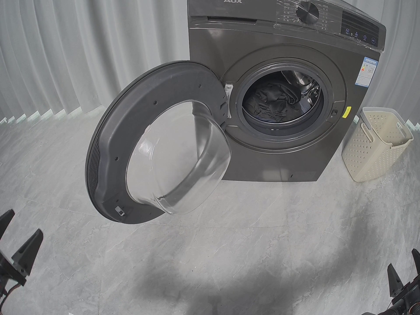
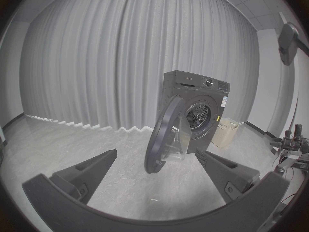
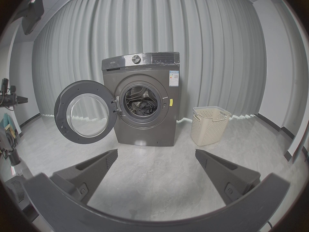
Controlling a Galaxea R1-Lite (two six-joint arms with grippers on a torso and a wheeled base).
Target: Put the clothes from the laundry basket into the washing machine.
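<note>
A grey front-loading washing machine (image 1: 280, 154) stands ahead with its round door (image 1: 162, 145) swung wide to the left. Dark clothes (image 1: 271, 101) lie inside the drum. A cream laundry basket (image 1: 378, 143) stands on the floor right of the machine, leaning slightly; nothing shows above its rim. My left gripper (image 1: 17, 232) is low at the left edge, open, holding nothing. My right gripper (image 1: 404, 270) is low at the right edge, open as well. In the right wrist view the washing machine (image 3: 145, 97) and laundry basket (image 3: 209, 124) stand well beyond the gripper (image 3: 156, 161).
Pale curtains (image 1: 87, 44) hang behind the machine. Grey marble-look floor (image 1: 245, 250) lies open between me and the machine. The open door juts out over the floor at the left front of the machine.
</note>
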